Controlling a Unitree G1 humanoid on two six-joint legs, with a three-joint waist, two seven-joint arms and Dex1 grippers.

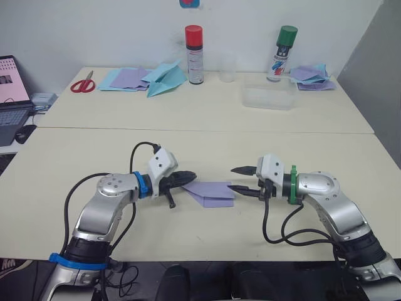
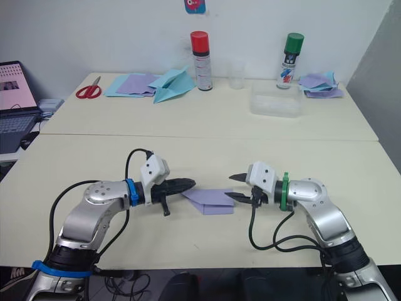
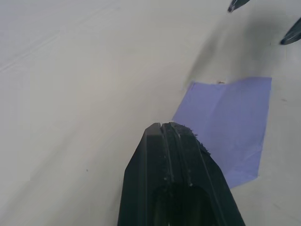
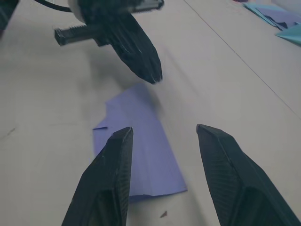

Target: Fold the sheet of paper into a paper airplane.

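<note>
Between the two pairs of jaws, only the flat sheet of paper (image 1: 212, 192) lies on the bench (image 1: 94, 150). Bare bench surrounds both. The spray cans (image 1: 194, 54) stand well beyond the jaws.

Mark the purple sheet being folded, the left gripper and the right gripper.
sheet of paper (image 1: 212, 192), left eye view, middle of the folded sheet.
left gripper (image 1: 190, 176), left eye view, closed fingertips.
right gripper (image 1: 241, 179), left eye view, midway between the open fingertips.

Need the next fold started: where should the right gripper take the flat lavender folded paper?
Grip the lavender folded paper at its straight edge nearest the open right gripper, coming in low from the robot's right; it lies flat, so slide one finger under.
</note>
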